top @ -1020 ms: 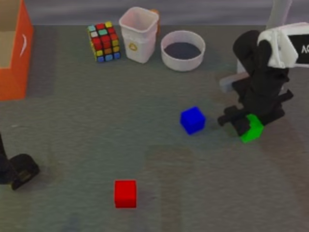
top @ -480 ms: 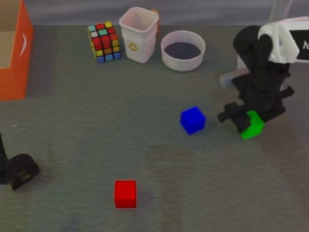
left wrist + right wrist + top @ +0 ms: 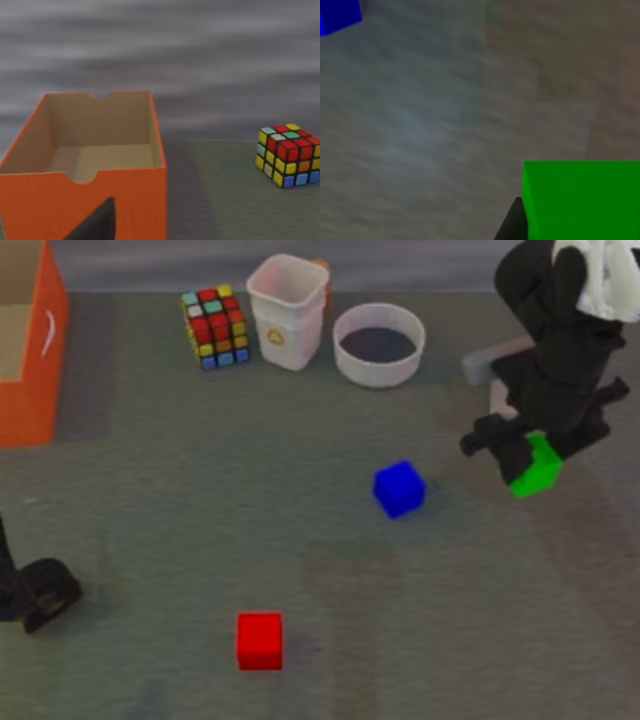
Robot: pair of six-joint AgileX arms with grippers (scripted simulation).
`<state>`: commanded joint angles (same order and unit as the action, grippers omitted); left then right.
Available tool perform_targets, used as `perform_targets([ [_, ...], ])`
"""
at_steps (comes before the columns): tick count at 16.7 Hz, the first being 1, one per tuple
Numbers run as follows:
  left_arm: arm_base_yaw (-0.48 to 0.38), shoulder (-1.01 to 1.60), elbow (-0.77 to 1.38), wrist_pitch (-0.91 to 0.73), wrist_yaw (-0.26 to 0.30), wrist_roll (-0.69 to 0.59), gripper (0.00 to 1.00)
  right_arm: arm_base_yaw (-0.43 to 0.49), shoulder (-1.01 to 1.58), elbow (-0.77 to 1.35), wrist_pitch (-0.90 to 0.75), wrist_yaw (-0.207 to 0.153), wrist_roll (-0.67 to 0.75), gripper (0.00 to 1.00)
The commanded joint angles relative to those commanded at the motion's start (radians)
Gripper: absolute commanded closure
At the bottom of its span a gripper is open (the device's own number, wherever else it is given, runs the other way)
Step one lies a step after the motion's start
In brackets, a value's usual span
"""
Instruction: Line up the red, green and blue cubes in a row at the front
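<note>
While the right arm's black end effector [image 3: 530, 455] hangs over the right side of the table, its fingers are closed on the small bright green cube [image 3: 536, 466], which looks lifted off the grey-green table [image 3: 150, 500]. Up close, the green cube [image 3: 582, 200] fills one corner of the right wrist view, with a bit of the small deep blue cube [image 3: 337, 15] far off. From above, the blue cube [image 3: 399, 488] sits near the middle. The small bright red cube [image 3: 260, 641] sits at the front, well apart from the end effector, towards the front and left. I think the green cube must travel that way to join a row. The left arm's end effector [image 3: 40, 595] is parked at the left edge, nearer the red cube; I cannot tell how its fingers stand
</note>
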<state>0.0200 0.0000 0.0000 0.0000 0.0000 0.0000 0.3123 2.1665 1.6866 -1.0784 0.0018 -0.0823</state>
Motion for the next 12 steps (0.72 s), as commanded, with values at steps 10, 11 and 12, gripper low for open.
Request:
perform_targets([
  [10,0.000,0.000,0.000,0.000,0.000,0.000,0.00,0.188,-0.013,-0.015,-0.014,0.003,0.300,1.00],
  [11,0.000,0.000,0.000,0.000,0.000,0.000,0.00,0.231,-0.020,-0.023,-0.017,0.003,0.381,1.00],
  [12,0.000,0.000,0.000,0.000,0.000,0.000,0.00,0.276,-0.027,-0.033,-0.021,0.003,0.467,1.00],
])
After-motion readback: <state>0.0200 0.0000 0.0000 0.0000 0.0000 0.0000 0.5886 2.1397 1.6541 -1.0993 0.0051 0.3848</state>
